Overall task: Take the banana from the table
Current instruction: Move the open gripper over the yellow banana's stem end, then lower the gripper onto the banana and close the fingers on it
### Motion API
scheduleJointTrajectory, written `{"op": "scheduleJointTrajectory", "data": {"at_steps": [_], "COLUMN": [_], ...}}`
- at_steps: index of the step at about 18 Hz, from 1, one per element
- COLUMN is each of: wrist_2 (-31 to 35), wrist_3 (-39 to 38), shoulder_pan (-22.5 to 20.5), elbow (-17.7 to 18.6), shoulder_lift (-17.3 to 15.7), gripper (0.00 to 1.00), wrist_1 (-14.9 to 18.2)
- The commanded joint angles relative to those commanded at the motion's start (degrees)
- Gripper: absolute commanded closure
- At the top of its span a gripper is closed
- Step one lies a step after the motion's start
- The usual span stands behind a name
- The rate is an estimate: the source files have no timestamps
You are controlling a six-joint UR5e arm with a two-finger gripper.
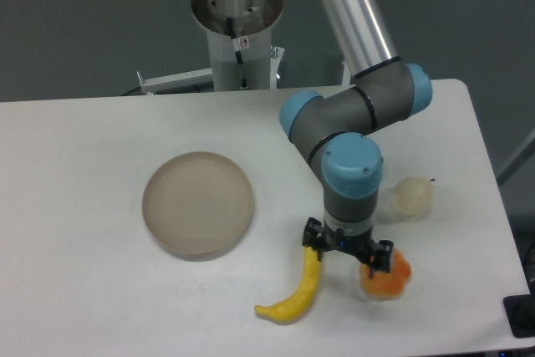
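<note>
Plate [198, 203], round, beige, shallow-rimmed: left-centre of the white worktop [75, 156], nothing on it.

Banana [295, 297], slim, curved, bright yellow: lies flat on the worktop at about 4 o'clock from the plate, well apart from its rim; lower tip points toward 8 o'clock, upper end reaches up under the end effector.

End effector [347, 248], two dark fingers on a grey and light-blue wrist, pointing down: sits over the banana's upper end, one finger [312, 238] just beside that end, the other over the orange fruit. Fingers spread wide; nothing held. No contact with the banana.

Orange fruit [386, 277], lumpy: at 3 o'clock from the banana, partly behind the right finger.

Pale round item [410, 198], cream-coloured, small dark stem: at 1 o'clock from the orange fruit, beside the wrist.
</note>
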State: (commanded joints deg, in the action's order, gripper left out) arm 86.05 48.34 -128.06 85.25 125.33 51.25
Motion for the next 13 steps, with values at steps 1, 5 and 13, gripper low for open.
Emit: {"op": "scheduleJointTrajectory", "data": {"at_steps": [1,5,13], "wrist_2": [-0.01,-0.01,-0.01], "wrist_3": [-0.09,-1.67,-4.66], "shoulder_pan": [0.36,0.97,1.85], "elbow": [-0.08,-0.26,-0.61], "shoulder_lift": [0.7,2.02,4.66], "gripper": [0.0,0.0,0.0], "wrist_1": [-0.27,-2.37,-6.15]}}
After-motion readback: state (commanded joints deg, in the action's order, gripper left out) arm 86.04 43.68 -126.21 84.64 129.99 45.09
